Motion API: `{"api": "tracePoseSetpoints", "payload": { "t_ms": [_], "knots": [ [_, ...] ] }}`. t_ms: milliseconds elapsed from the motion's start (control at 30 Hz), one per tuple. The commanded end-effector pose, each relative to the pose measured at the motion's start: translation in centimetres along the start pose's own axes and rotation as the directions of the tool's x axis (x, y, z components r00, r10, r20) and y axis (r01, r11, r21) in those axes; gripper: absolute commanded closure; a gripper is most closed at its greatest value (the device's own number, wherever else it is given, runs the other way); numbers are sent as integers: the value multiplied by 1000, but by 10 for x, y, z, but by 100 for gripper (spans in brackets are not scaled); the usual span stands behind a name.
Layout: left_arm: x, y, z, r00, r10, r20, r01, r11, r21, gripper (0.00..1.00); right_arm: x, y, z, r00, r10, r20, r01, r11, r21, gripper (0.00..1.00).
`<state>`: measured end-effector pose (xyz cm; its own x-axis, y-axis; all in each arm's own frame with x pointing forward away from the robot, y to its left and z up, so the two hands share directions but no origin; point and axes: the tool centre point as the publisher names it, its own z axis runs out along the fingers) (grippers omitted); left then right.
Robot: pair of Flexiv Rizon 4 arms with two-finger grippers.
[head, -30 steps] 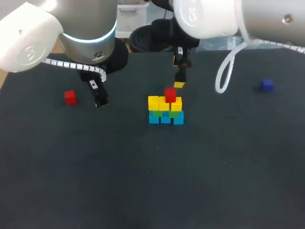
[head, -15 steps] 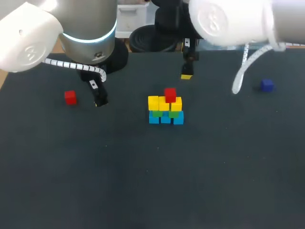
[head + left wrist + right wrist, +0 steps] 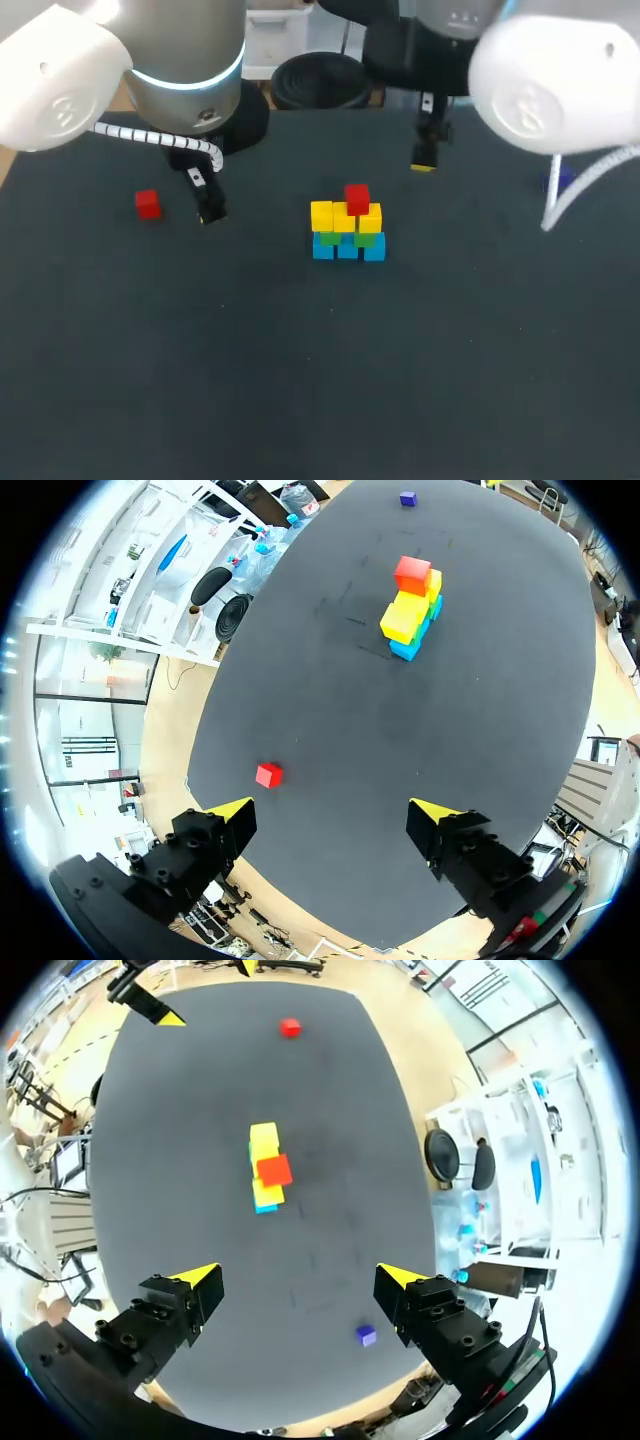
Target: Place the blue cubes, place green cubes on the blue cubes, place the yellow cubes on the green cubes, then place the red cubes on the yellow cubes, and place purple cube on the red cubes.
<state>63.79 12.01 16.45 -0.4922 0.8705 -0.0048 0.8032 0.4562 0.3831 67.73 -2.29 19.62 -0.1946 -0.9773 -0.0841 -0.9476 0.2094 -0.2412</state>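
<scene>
Red cube [image 3: 148, 204], well left of the stack [image 3: 347, 225], looks light, rigid, smooth; pinch opposite flat faces; left gripper [image 3: 332, 810] and right gripper [image 3: 298, 1274] gape wide, empty.

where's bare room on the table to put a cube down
The wide near strip of table in front of the cube stack is bare. Crowded: between the loose red cube and the stack, where the left pincer hangs.

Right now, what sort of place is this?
Probably a robot test bench: left claw and right claw open over a dark table, with a half-built cube stack.
</scene>
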Motion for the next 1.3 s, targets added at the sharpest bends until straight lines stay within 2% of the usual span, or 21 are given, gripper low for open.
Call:
{"api": "tracePoseSetpoints", "payload": {
  "t_ms": [33,233,600,667,767,867,1033,1100,1133,1167,1200,1233,1267,1300],
  "knots": [
    [0,1,0,1000,2,0,-2,1000,1,0,13,9,5,1000,21,12,-23,972,234,0],
    [0,1,0,1000,2,0,-2,1000,1,0,27,14,15,997,71,32,-77,954,290,0],
    [0,1,0,1000,2,0,-2,1000,1,0,28,14,17,997,59,53,-72,953,293,0],
    [0,2,-4,999,-10,49,10,1000,-12,0,28,14,17,997,59,53,-72,953,293,0],
    [1,8,-10,993,-78,91,79,997,-7,0,28,14,17,997,59,53,-72,953,293,0],
    [11,19,-13,984,-159,86,161,987,-21,0,28,14,17,997,59,53,-72,953,293,0],
    [30,34,-16,979,-185,87,185,983,7,0,28,14,17,997,59,53,-72,953,293,0],
    [41,33,-6,989,-150,15,148,985,85,0,28,14,17,997,59,53,-72,953,293,0],
    [46,32,-2,987,-162,22,158,980,119,0,28,14,17,997,59,53,-72,953,293,0],
    [50,30,3,989,-148,-13,148,978,149,0,28,14,17,997,59,53,-72,953,293,0],
    [53,25,10,994,-95,-61,104,980,168,0,28,14,17,997,59,53,-72,953,293,0],
    [54,20,13,997,-52,-56,61,982,176,0,28,14,17,997,59,53,-72,953,293,0],
    [56,15,15,1000,-17,-20,20,979,202,0,28,14,17,997,59,53,-72,953,293,0],
    [57,9,20,998,49,-41,-38,969,244,0,28,14,17,997,59,53,-72,953,293,0]
  ]
}}
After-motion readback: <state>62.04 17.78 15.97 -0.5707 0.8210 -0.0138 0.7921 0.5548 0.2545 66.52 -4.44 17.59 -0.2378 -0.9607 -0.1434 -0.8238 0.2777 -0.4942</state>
